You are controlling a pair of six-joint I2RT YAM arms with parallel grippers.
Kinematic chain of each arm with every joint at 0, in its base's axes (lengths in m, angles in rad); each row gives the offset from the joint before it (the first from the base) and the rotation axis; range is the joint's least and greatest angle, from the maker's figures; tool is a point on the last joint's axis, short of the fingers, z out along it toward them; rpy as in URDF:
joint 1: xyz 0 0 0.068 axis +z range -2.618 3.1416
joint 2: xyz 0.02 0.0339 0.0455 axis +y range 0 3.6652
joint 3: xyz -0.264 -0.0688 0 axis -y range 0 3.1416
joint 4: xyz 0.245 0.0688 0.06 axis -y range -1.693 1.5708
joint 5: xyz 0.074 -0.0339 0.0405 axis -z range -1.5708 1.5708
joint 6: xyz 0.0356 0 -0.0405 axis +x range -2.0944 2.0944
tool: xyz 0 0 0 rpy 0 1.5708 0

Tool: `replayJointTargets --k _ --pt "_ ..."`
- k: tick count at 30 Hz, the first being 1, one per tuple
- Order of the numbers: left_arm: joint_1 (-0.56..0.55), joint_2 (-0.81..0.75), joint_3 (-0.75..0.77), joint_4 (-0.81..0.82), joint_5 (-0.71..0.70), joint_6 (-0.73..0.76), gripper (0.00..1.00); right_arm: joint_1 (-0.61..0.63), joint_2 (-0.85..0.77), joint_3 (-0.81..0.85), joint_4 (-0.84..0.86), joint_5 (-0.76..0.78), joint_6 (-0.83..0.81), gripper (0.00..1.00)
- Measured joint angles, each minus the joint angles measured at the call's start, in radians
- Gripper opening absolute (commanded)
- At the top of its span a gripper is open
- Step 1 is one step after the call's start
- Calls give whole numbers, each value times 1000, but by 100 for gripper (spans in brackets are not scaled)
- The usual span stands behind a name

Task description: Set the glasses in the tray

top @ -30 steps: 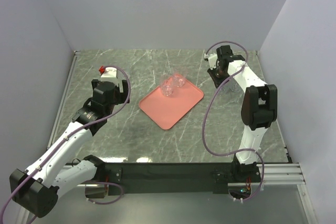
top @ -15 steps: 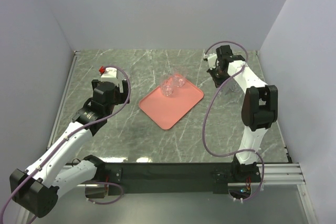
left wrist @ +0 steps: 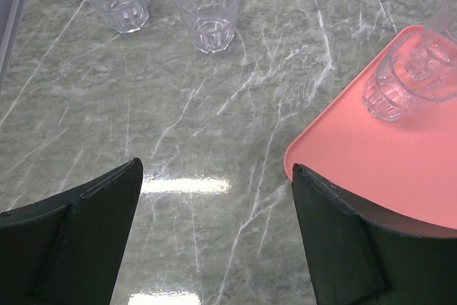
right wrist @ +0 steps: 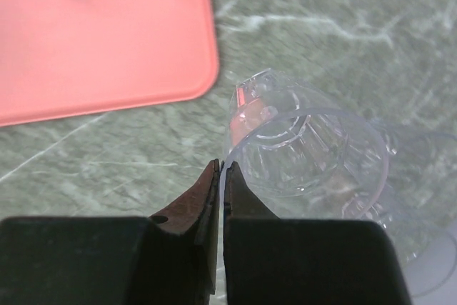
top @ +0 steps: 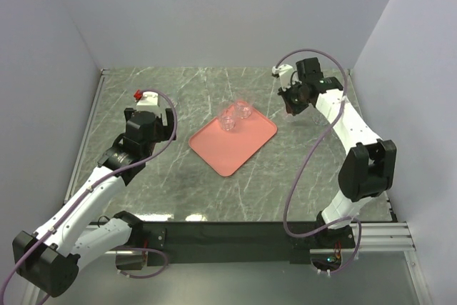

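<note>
The right gripper [right wrist: 221,171] is pinching with its two dark fingers pressed almost together, leaving only a sliver between them, and the near wall of a clear glass [right wrist: 307,141] is sitting in that sliver at the rim. The glass is tilting its open mouth toward the wrist camera and is hanging over bare marble, just off the rounded corner of the tray [right wrist: 100,33] and not inside it. A second clear shape is showing just past it, too blurred to make out.

From above, the right arm is reaching up along the right side of the table [top: 178,183]. Its elbow is bending out to the right and its wrist is angling back in and down, near the tray's far right corner.

The left gripper [left wrist: 216,176] is hanging wide open with nothing between the fingers, which are framing bare marble and the tray's near left corner. The left arm is stretching diagonally from its base toward the tray's left side, well apart from it.

Two glasses [top: 235,116] are standing upright, side by side at the tray's far corner, while two more tumblers [left wrist: 207,8] are waiting on the marble to the left, clear of the rim.
</note>
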Motion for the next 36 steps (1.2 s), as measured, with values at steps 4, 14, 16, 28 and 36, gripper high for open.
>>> replayJointTargets --k 4,14,16,28,36 --pt "0 -1 0 1 0 0 91 42 1 -11 -8 -38 -27 0" --pt "0 -1 -10 3 0 0 91 156 48 -8 -34 -52 -71 0" --pt "0 -1 -11 3 0 0 91 173 65 -1 -38 -50 -75 0" --pt "0 -1 -11 3 0 0 91 237 226 105 -66 -12 -87 0" --pt "0 -1 -11 3 0 0 91 245 296 210 -77 2 -90 2"
